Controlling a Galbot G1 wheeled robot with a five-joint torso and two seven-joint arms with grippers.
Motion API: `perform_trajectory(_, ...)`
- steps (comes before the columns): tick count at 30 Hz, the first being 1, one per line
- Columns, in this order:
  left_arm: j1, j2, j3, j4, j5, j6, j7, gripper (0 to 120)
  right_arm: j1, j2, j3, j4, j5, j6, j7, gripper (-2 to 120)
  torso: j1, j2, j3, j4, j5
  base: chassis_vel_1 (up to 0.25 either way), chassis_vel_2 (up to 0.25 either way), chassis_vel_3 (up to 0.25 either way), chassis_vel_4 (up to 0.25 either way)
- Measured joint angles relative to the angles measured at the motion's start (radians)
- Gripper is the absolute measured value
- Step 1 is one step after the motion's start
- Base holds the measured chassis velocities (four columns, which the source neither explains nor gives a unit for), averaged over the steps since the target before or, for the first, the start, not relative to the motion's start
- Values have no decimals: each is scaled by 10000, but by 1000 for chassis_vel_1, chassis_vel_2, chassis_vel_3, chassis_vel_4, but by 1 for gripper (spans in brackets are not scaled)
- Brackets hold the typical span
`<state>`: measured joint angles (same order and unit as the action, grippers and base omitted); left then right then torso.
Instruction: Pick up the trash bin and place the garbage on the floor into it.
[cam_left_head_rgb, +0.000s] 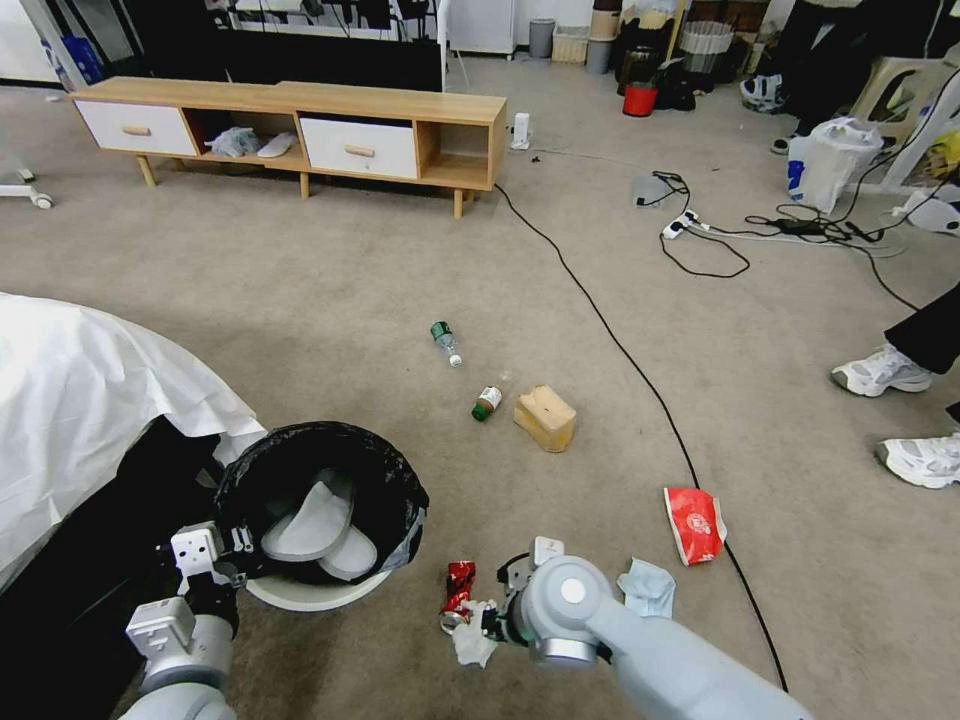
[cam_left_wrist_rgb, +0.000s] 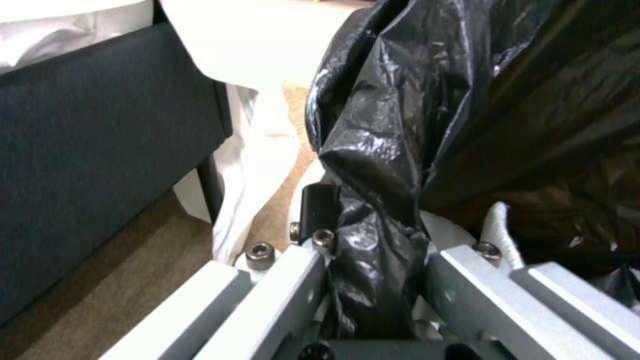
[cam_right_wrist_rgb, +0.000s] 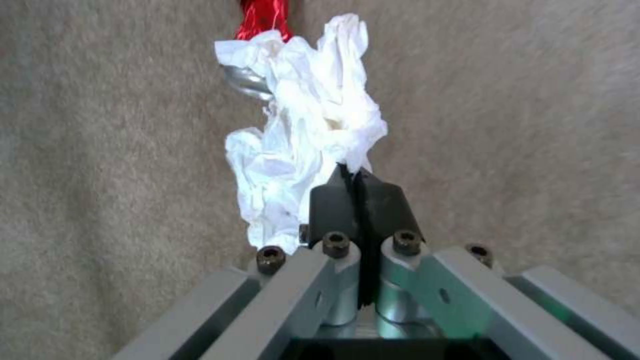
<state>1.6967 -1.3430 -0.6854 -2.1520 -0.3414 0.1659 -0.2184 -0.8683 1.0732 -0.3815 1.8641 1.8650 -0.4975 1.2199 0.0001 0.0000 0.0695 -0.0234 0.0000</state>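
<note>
The trash bin (cam_left_head_rgb: 395, 500), round and white with a black bag over its rim, stands low on my left and holds pale flat pieces. My left gripper (cam_left_head_rgb: 222, 562) is shut on its rim; in the left wrist view the left gripper (cam_left_wrist_rgb: 373, 235) clamps the bagged edge of the trash bin (cam_left_wrist_rgb: 400, 125). My right gripper (cam_left_head_rgb: 490, 625) is shut on the white crumpled tissue (cam_left_head_rgb: 472, 645). The right wrist view shows the right gripper (cam_right_wrist_rgb: 360, 192) pinching the tissue (cam_right_wrist_rgb: 307, 135) next to the crushed red can (cam_right_wrist_rgb: 263, 17). On the floor (cam_left_head_rgb: 300, 300) lie the can (cam_left_head_rgb: 458, 588), pale blue tissue (cam_left_head_rgb: 648, 587), red packet (cam_left_head_rgb: 694, 524), tan box (cam_left_head_rgb: 545, 417), small bottle (cam_left_head_rgb: 486, 403) and clear bottle (cam_left_head_rgb: 446, 342).
A white-draped dark piece of furniture (cam_left_head_rgb: 90, 400) presses close on the left beside the bin. A black cable (cam_left_head_rgb: 620, 350) runs diagonally across the carpet. A wooden cabinet (cam_left_head_rgb: 300, 130) stands at the back. A person's white shoes (cam_left_head_rgb: 885, 372) are at the right edge.
</note>
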Motion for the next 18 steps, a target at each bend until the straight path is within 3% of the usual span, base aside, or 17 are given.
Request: perform_trajectory(18, -485, 673, 520, 87, -537, 315, -227, 1, -351, -1971, 1388, 2800, -265, 30, -423, 0, 0, 0, 0, 0, 1, 0, 0, 0, 0)
